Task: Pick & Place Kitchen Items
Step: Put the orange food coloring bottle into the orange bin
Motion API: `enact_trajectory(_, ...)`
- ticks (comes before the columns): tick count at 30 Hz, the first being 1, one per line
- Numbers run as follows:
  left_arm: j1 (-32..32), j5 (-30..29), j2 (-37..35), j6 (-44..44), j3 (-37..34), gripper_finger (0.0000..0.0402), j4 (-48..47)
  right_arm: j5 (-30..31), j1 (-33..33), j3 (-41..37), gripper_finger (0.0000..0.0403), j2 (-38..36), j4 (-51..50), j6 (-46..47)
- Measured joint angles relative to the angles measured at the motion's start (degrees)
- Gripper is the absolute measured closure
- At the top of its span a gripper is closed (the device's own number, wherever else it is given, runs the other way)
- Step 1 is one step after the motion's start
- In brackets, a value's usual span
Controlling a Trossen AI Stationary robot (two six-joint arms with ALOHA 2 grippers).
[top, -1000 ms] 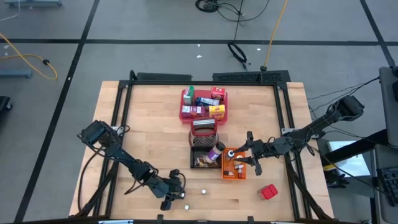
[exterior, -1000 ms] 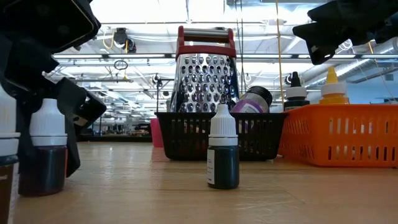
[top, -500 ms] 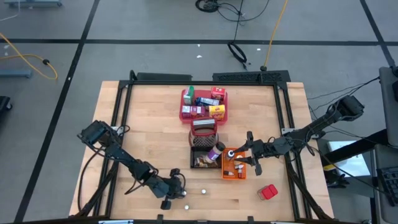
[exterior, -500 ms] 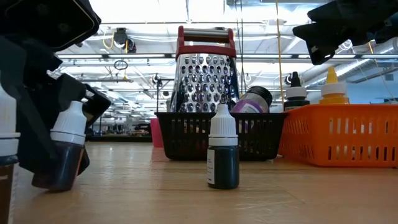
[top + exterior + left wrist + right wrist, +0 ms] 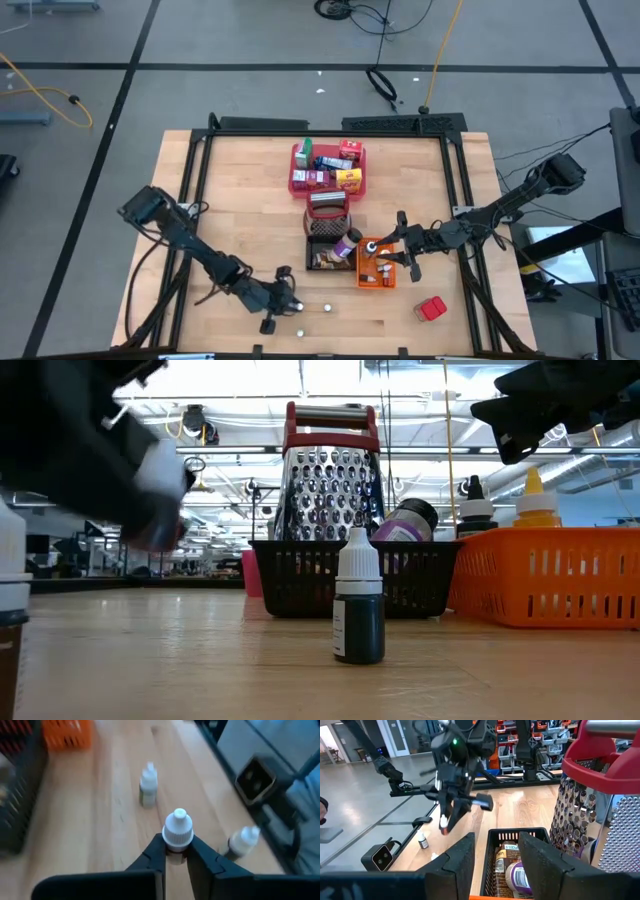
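Note:
My left gripper is near the table's front edge, shut on a small dark dropper bottle with a white cap. In the low view the bottle is a blur above the tabletop. A second bottle stands upright on the wood beside it. Another bottle sits near the table's front edge. My right gripper hangs open above the orange bin, nothing between its fingers. My left gripper pinches the dropper bottle between its two fingers, on the body just under the white cap. The fingers slant down from the table's left side. The bottle is lifted clear of the table, cap uppermost and tilted.
A black wire basket with a metal grater stands mid-table beside the orange bin. The red tray with boxes lies farther back. A red item lies near the front right. A black rail borders the table's near edge.
My left gripper has shut on the dropper bottle that stood between its fingers. It tilted the bottle, then raised it clear of the table. The other bottle has stayed where it was.

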Motion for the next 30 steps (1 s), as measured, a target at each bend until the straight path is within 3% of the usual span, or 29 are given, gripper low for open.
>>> enact_trajectory(11,7.8,1.6,-9.5,2.1,1.6,0.0358,-1.9,0.1,-0.1,0.0,0.0261,0.0,0.7,0.0)
enact_trajectory(22,15.6,2.0,-9.9,10.1,18.1,0.0354,-21.7,0.0,-2.4,0.0,0.0261,0.5,5.9,0.0)
enact_trajectory(30,21.0,1.5,-9.9,14.0,22.6,0.0352,-24.1,-2.9,-2.5,0.2,0.0261,6.2,18.9,-6.8)
